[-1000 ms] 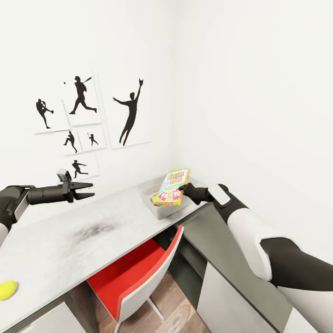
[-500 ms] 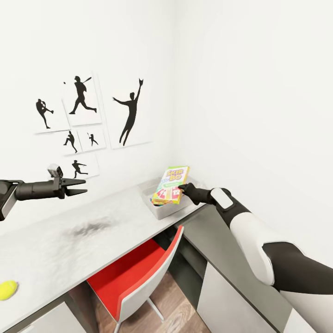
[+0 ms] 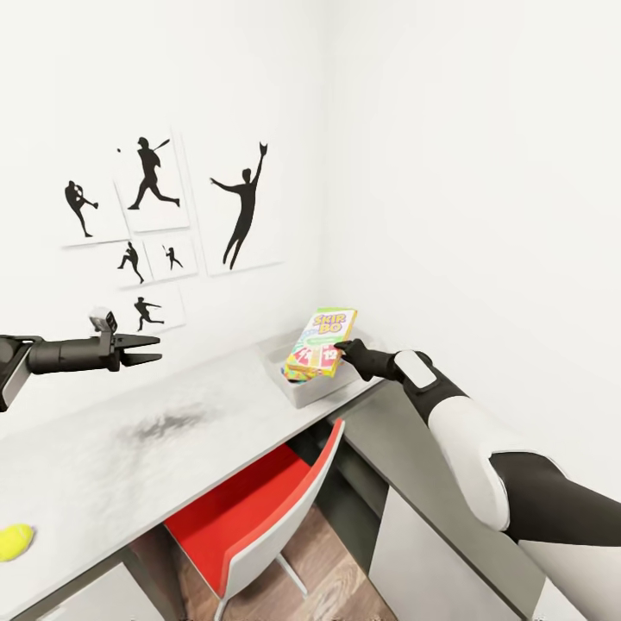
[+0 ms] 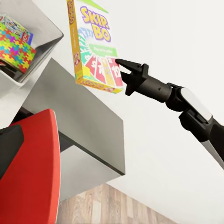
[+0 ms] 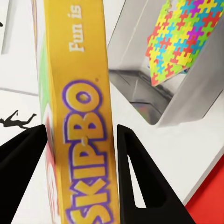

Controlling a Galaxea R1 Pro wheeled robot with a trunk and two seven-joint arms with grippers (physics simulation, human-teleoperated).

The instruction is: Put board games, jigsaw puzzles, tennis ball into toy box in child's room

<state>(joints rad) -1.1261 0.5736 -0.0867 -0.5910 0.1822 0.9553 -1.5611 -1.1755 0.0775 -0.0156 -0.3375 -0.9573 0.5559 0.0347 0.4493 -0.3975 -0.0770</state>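
Now, board game (image 3: pixel 321 344) btwn R gripper (image 3: pixel 342 349) fingers

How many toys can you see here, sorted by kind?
Board games: 2, the Skip-Bo box held in the right gripper's fingers and another in the toy box
Jigsaw puzzles: 1, in the toy box
Tennis balls: 1, on the table
Total: 4

The table (image 3: pixel 172 448) was a long pale grey top. The toy box (image 3: pixel 304 392) sat at its far end. The tennis ball (image 3: pixel 15 542) lay near the other end.
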